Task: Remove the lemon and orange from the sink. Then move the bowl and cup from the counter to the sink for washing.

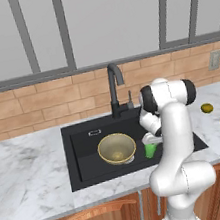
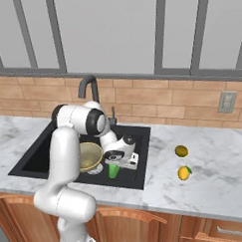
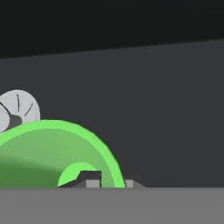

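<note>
- Marble-patterned white counter (image 1: pixel 31 171) runs under a brick backsplash and tall window panes, with wooden cabinet doors below.
- Set into it is the large black rectangular sink (image 1: pixel 85 162) with a tall black curved faucet (image 1: pixel 115 88) at its back edge.
- Inside the basin sits the wide golden-tan bowl with a pale yellow rim (image 1: pixel 117 148), upright, toward the middle.
- Just to the right of the bowl, the small bright green cup (image 1: pixel 150 150) stands in the sink, directly under the hand of the white arm.
- The two-finger gripper (image 3: pixel 109 183) is low over the cup; in the hand view its dark tips stand on either side of the green rim (image 3: pixel 105 153), one inside and one outside, nearly pressed together on that wall.
- The round silver drain (image 3: pixel 17 109) shows beyond the cup in the hand view.
- On the counter right of the sink lie two small fruits, well apart from the basin: the duller, rounder orange (image 2: pixel 181 151) farther back, and the brighter yellow lemon (image 2: pixel 184 173) nearer the front edge.
- A grey wall outlet (image 2: pixel 227 102) is on the bricks at the right.
</note>
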